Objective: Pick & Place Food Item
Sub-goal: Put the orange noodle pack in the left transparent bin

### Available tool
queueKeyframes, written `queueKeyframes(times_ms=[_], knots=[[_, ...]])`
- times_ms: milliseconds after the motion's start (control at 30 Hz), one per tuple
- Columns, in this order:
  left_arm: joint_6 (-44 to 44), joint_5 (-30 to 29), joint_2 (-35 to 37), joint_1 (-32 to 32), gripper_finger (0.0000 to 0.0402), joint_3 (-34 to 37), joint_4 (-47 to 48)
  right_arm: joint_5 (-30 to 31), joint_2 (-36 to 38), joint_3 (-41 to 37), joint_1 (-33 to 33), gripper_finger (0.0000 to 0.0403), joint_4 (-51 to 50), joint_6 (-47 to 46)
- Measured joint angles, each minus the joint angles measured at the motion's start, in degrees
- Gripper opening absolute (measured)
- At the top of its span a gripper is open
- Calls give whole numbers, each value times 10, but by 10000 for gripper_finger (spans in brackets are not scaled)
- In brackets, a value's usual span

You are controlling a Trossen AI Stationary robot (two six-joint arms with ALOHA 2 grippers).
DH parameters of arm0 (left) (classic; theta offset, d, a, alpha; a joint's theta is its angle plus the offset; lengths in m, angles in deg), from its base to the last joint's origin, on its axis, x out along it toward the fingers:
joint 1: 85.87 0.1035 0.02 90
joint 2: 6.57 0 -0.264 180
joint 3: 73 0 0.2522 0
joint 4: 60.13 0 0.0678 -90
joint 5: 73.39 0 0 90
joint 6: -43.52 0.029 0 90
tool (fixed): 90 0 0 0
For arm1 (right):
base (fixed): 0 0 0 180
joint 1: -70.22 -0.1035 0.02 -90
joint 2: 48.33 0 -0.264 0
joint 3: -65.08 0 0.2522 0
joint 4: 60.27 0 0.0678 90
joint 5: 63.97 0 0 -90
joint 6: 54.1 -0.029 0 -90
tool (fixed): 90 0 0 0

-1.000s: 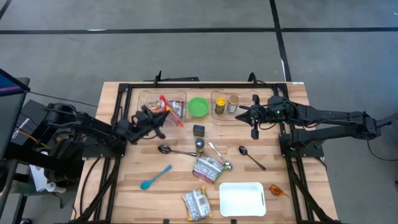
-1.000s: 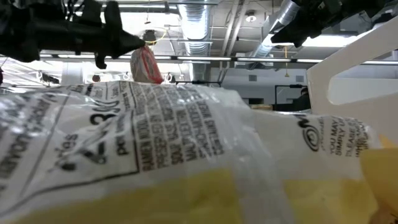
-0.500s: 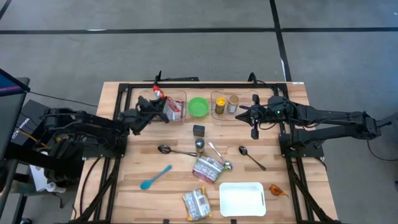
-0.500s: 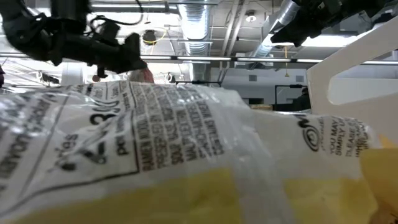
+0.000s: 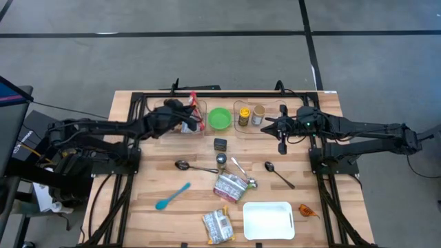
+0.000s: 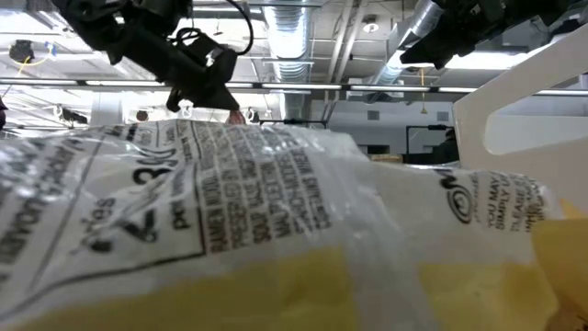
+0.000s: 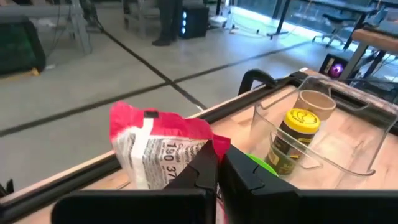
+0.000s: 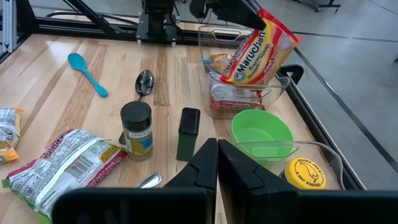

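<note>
At the far left of the table, the left gripper (image 5: pixel 185 114) is clamped on a red ramen packet (image 8: pixel 260 48) and holds it up over the clear bin (image 8: pixel 273 93), likely because that bin already keeps other packets and is where this one belongs. Just right of the bin sits the green bowl (image 5: pixel 220 118), then a second clear tray holding a yellow-lidded jar (image 5: pixel 244 116). Further right, the right gripper (image 5: pixel 281 147) hangs closed and empty above the table, apparently waiting clear of the work.
</note>
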Motion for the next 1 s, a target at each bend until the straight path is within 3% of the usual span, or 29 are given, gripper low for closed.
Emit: queueKeyframes(times_ms=[233, 367, 633, 1000], knots=[[-16, 5, 0, 0, 0, -43, 103, 0, 0, 0, 0, 5, 0, 0], [-18, 74, 0, 6, 0, -46, 100, 0, 0, 0, 0, 5, 0, 0], [17, 149, 0, 43, 0, -46, 100, 0, 0, 0, 0, 5, 0, 0], [-17, 299, 0, 90, 0, -46, 104, 0, 0, 0, 0, 5, 0, 0]])
